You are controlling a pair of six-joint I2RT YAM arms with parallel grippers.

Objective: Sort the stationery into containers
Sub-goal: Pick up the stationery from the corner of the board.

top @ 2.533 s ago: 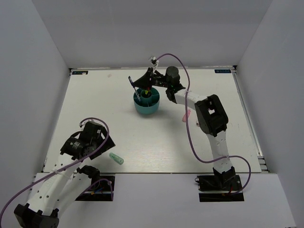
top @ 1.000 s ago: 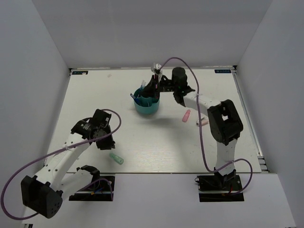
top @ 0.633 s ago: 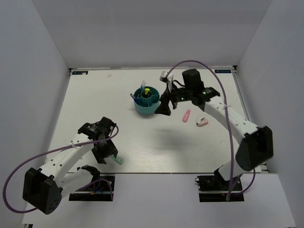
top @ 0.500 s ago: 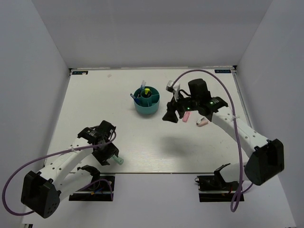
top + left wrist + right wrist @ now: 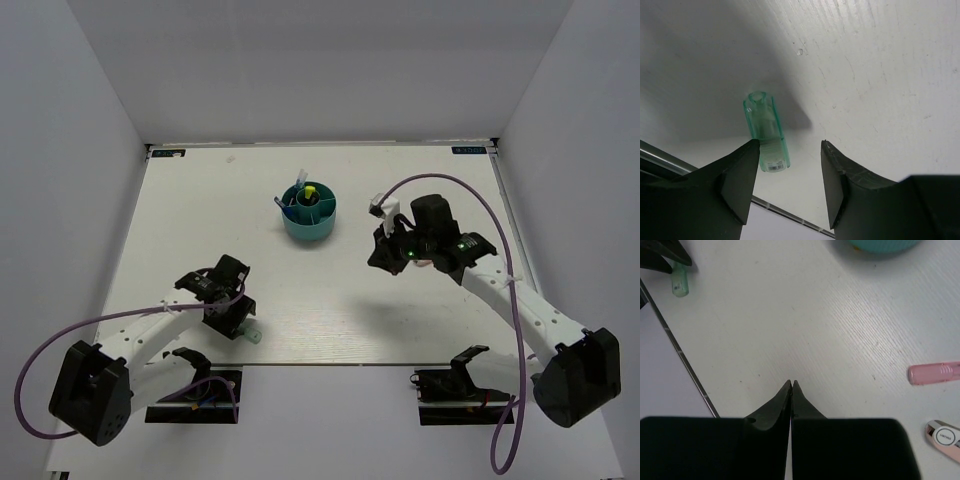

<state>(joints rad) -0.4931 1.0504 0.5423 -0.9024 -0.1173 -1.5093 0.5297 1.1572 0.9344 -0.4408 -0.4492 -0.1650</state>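
Observation:
The round teal organizer (image 5: 308,222) stands at the table's middle back and holds a yellow-capped marker (image 5: 310,191) and thin blue pens (image 5: 284,206). Its edge also shows in the right wrist view (image 5: 885,245). The mint-green marker (image 5: 766,135) lies flat near the table's front edge. My left gripper (image 5: 790,150) is open just above it, and the marker's end is against the left finger, not centred in the gap. My right gripper (image 5: 791,382) is shut and empty above bare table. A pink highlighter and a small pink tool lie to its right.
The table's front edge rail (image 5: 670,160) runs just in front of the mint-green marker. In the top view my left gripper (image 5: 237,322) is at the front left and my right gripper (image 5: 385,255) is right of centre. The right arm covers the pink things there. White walls enclose the table.
My right gripper has left the organizer and moved toward the near right, over the pink things. My left gripper has moved forward and down to the mint-green marker.

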